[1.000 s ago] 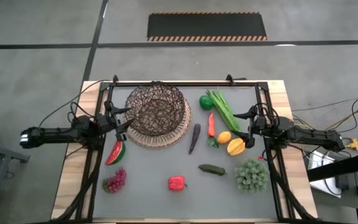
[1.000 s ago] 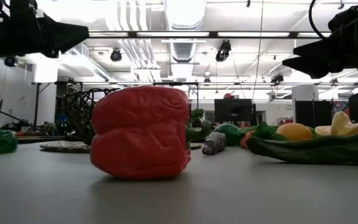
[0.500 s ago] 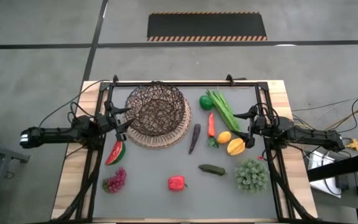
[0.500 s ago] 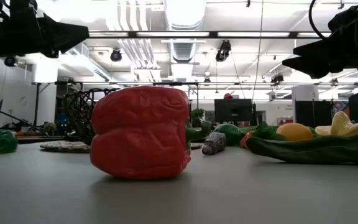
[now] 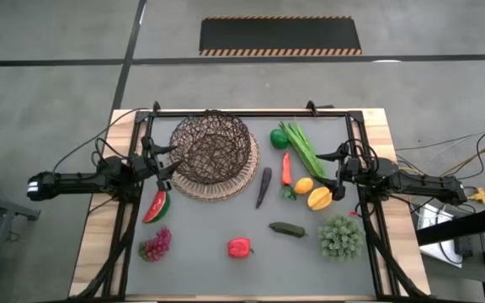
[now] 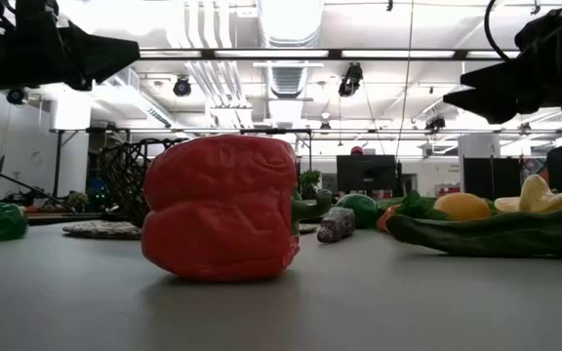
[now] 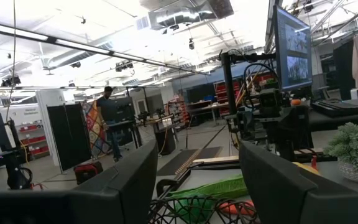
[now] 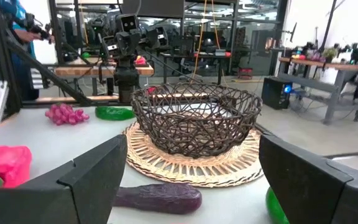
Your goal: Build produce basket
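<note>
Left gripper (image 5: 168,162) open, empty, left-centre of high view beside basket (image 5: 212,151); right gripper (image 5: 337,172) open, empty, near yellow fruit (image 5: 319,199). Risk: left fingers snagging basket wire, dragging it; yellow fruit nudged into orange (image 5: 304,185).

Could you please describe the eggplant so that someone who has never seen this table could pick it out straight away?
Start at the big dark wire basket on its tan woven base, at the table's far left. Just to the right of that base lies the eggplant, a slim, dark purple piece lying apart from the other produce. The carrot beside it is similar in shape but orange, so the dark colour settles it.
</note>
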